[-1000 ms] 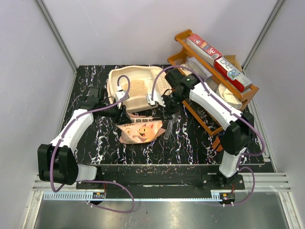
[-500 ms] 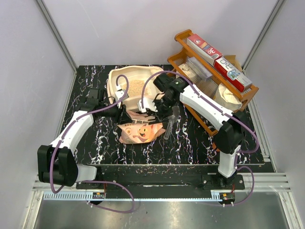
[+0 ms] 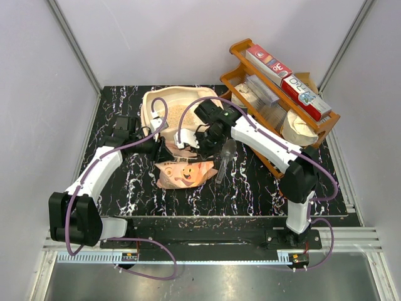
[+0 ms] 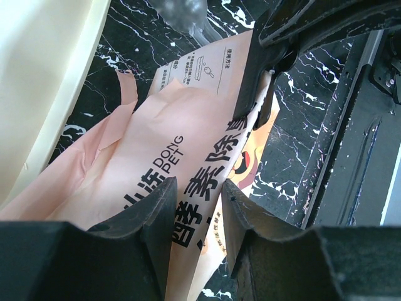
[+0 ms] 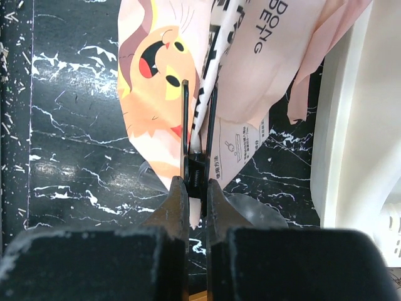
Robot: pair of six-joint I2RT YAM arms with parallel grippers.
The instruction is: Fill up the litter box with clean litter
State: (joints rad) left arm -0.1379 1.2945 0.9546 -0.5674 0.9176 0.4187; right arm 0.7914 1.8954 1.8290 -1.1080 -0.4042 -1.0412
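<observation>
The cream litter box (image 3: 150,106) stands at the back centre with pale tan clean litter (image 3: 182,113) in it. Its wall shows in the left wrist view (image 4: 50,75) and in the right wrist view (image 5: 351,125). A pink-orange cat-print bag (image 3: 185,174) lies in front of it. My left gripper (image 3: 158,149) is part open around a fold of the bag (image 4: 175,157), which runs between its jaws (image 4: 197,188). My right gripper (image 3: 202,143) is shut (image 5: 199,185) on a black clip (image 5: 198,169) that is clamped on the bag's edge (image 5: 156,81). The clip also shows in the left wrist view (image 4: 260,69).
A clear plastic scoop (image 3: 224,157) lies right of the bag. A brown wooden rack (image 3: 241,47) with red-and-white boxes (image 3: 285,78) stands at the back right. The black marbled table (image 3: 125,200) ends at a metal rail in front.
My right arm has shifted a little left at the top of the bag, still closed on the clip. The left arm has barely moved.
</observation>
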